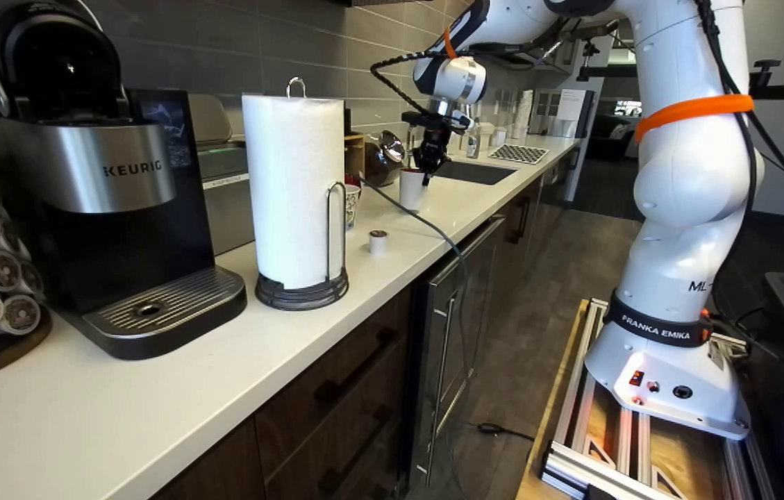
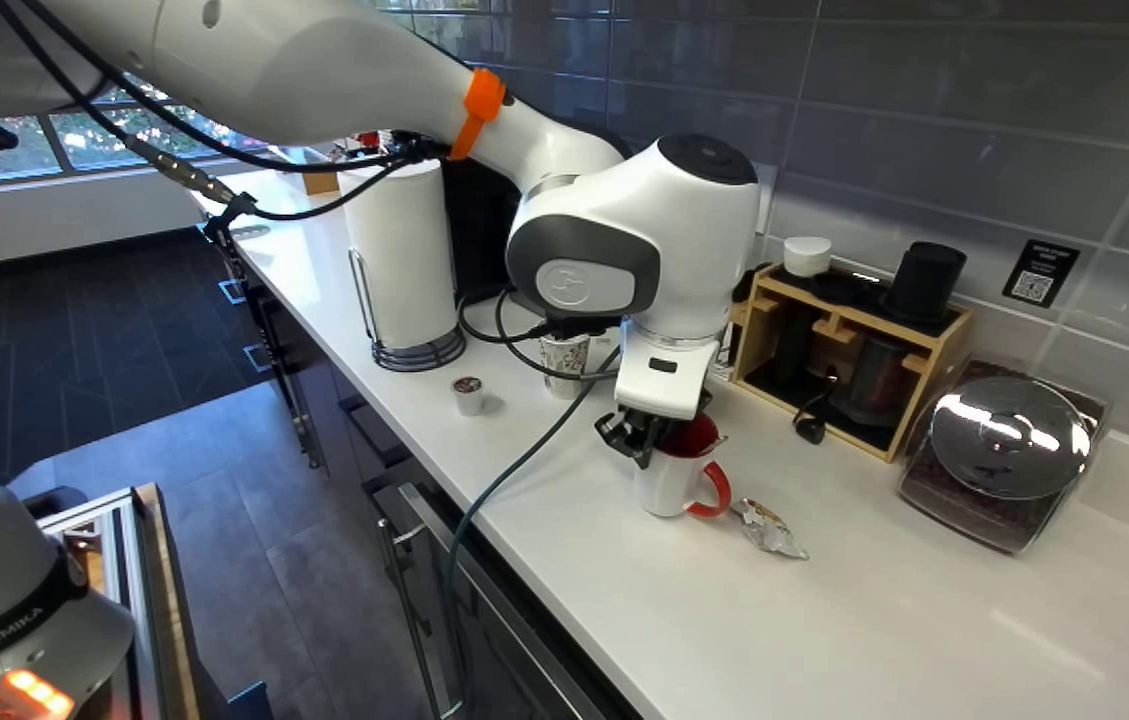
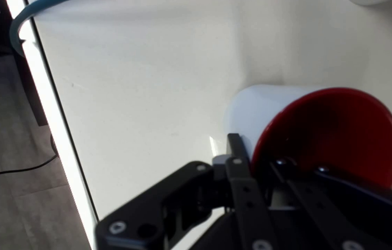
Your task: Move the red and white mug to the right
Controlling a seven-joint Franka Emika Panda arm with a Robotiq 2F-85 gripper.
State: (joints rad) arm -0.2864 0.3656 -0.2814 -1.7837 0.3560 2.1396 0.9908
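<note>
The red and white mug, white outside with a red interior and handle, shows in both exterior views (image 1: 410, 194) (image 2: 664, 488) and, seen from above, in the wrist view (image 3: 352, 121). My gripper (image 3: 251, 152) is shut on the mug's wall, one finger outside it and the other inside the red opening. That inner fingertip is dark and mostly hidden. In an exterior view the gripper (image 2: 662, 448) comes down on the mug's rim, and the red handle (image 2: 716, 490) points away from it. The base rests on the countertop (image 2: 824, 640).
Crumpled foil (image 2: 772, 530) lies beside the handle. A patterned paper cup (image 2: 564, 364), a coffee pod (image 2: 468, 396) and a paper towel roll (image 2: 399, 260) stand nearby. A wooden rack (image 2: 764, 372) and glass jar (image 2: 964, 500) line the wall. A cable (image 2: 524, 455) crosses the counter.
</note>
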